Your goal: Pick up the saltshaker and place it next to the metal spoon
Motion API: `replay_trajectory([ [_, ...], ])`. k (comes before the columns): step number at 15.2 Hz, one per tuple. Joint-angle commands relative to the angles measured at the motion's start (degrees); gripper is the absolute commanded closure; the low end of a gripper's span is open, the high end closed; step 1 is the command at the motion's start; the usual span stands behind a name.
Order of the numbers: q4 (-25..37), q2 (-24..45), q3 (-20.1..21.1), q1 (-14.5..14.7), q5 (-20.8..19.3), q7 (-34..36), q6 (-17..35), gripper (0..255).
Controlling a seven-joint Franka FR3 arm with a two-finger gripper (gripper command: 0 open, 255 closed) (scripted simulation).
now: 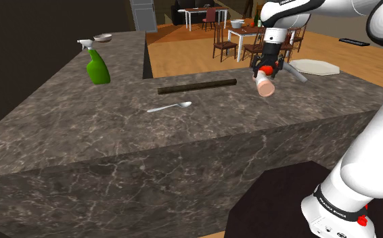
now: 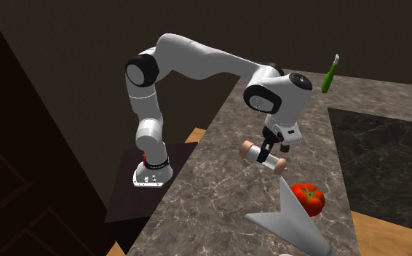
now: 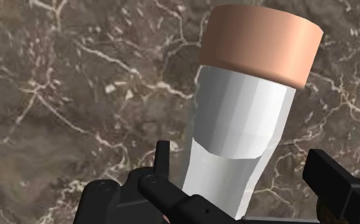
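Black two-finger gripper (image 3: 236, 191): closest to the wrist camera, open around a white saltshaker with a pinkish-brown cap (image 3: 245, 121).
Saltshaker: lying on its side on the counter, with the cap end lowest in the shoulder view.
Dark stone counter with pale veins (image 1: 116, 142): wide and flat, right under the gripper.
Thin silvery spoon (image 1: 171, 106): flat on the counter, toward the shoulder view's left of the saltshaker, well apart from it.
Long dark strip (image 1: 197, 86): on the counter just beyond the spoon.
Green spray bottle with a white top (image 1: 97, 67): standing upright, far over at the shoulder view's left.
Small white bowl (image 1: 103, 38): behind the bottle, near the far corner.
Flat white plate with corners (image 1: 315, 66): on the counter behind the gripper.
Round red tomato (image 2: 308, 197): on the counter near the gripper, beside a grey pointed shape (image 2: 288, 218).
Dark box stand (image 1: 278, 203): at the shoulder view's lower right, with the white arm's base on top.
Brown chairs and tables (image 1: 227, 42): far behind the counter, on a wooden floor.
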Motion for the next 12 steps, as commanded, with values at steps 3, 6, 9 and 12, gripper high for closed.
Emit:
replay_trajectory([
  [3,-3.14,-0.07,0.16,0.17,0.05,0.10,3.15,0],
  [6,-3.59,-0.07,0.19,0.19,0.07,0.08,3.59,0],
  [9,-3.58,-0.07,0.19,0.19,0.07,0.08,3.59,0],
  [12,-3.57,-0.07,0.19,0.19,0.07,0.09,3.58,0],
])
